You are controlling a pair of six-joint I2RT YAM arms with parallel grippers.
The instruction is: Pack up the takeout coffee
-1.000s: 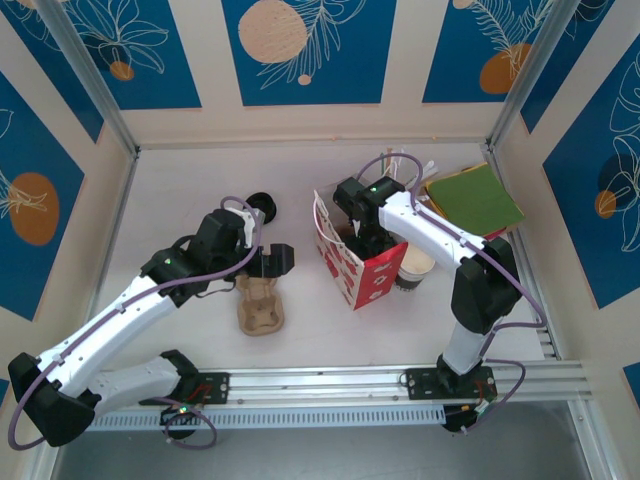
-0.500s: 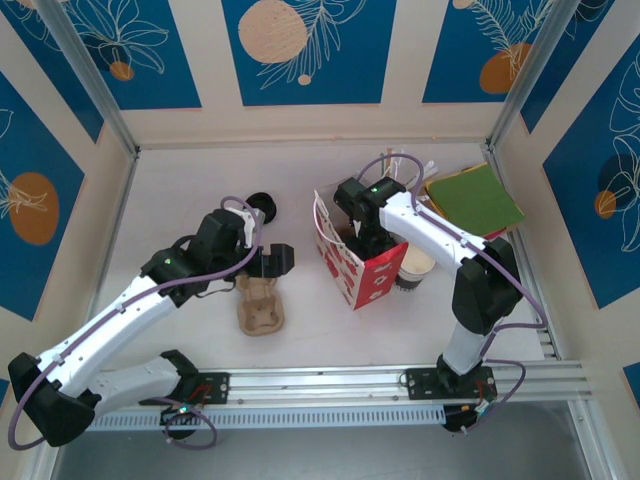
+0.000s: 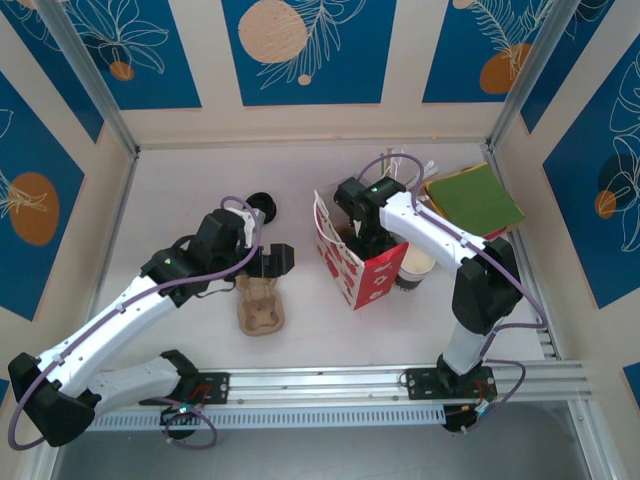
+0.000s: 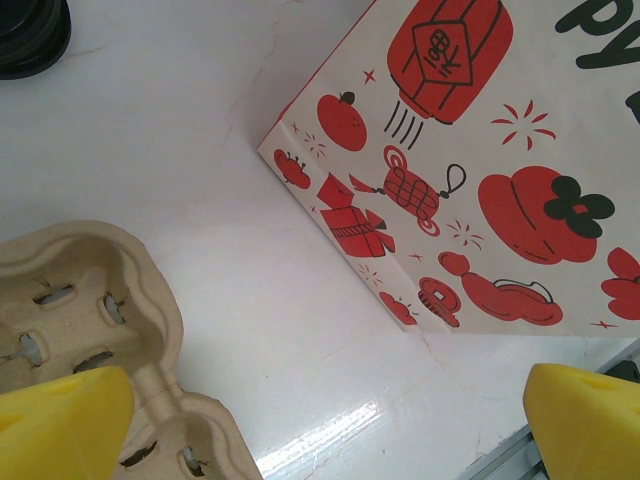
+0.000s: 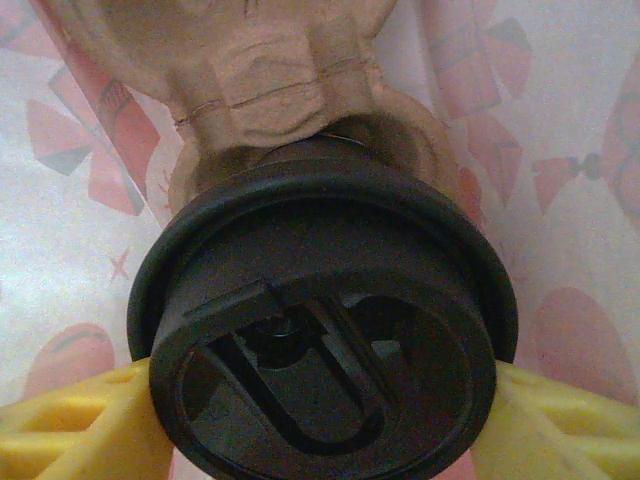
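Observation:
The takeout coffee shows its round black lid (image 5: 320, 330) from above in the right wrist view, pressed between two yellow fingers (image 5: 90, 425). My right gripper (image 3: 358, 238) is lowered into the open red-and-white paper bag (image 3: 365, 275), shut on the cup. A brown pulp cup carrier (image 5: 270, 70) lies inside the bag just beyond the lid. My left gripper (image 3: 280, 258) hovers open over bare table between a second pulp carrier (image 3: 260, 303) and the bag (image 4: 470, 150). Its yellow fingertips (image 4: 60, 425) hold nothing.
A lidless paper cup (image 3: 414, 268) stands right of the bag. A loose black lid (image 3: 261, 205) lies behind the left gripper. Green napkins (image 3: 472, 197) and stirrers (image 3: 400, 165) sit at the back right. Walls close in on three sides.

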